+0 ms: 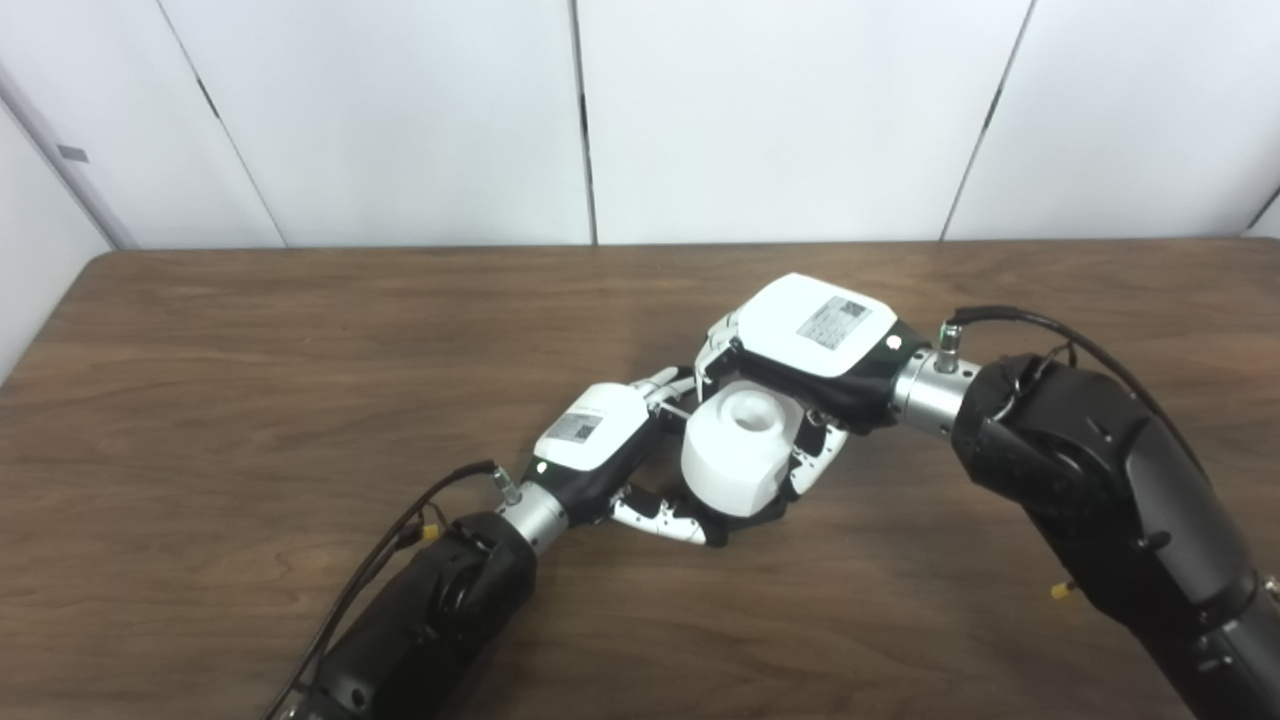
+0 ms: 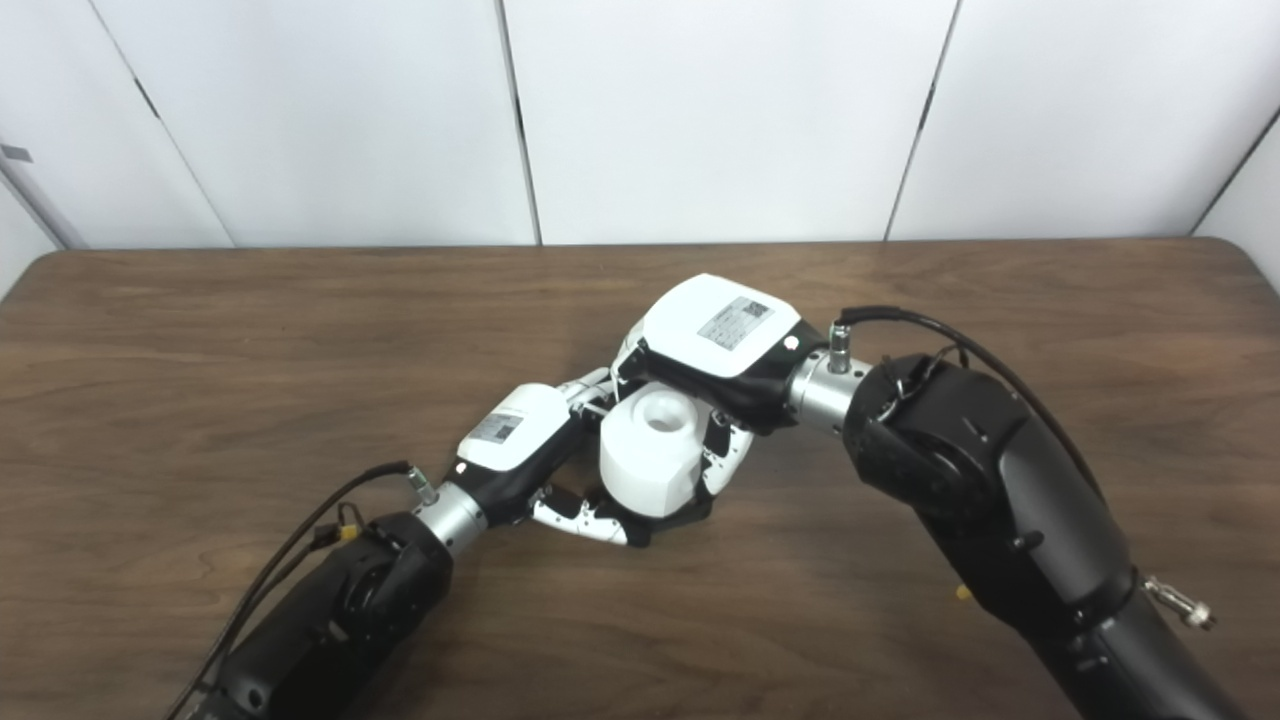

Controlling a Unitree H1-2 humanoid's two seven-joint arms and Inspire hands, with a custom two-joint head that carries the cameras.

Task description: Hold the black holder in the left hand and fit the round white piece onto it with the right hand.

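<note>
The round white piece (image 1: 740,450), a stubby cylinder with a round recess in its top, sits at the table's middle between both hands. My right hand (image 1: 810,335) covers it from behind and above, fingers curled down its far and right sides. My left hand (image 1: 600,435) reaches in from the left, its thumb and fingers wrapped around the bottom of the piece. Only a dark sliver of the black holder (image 1: 725,530) shows under the white piece, within the left hand's grasp. The rest of the holder is hidden.
The brown wooden table (image 1: 250,380) spreads wide on every side of the hands. White wall panels (image 1: 400,120) stand right behind its far edge. Cables loop off both wrists.
</note>
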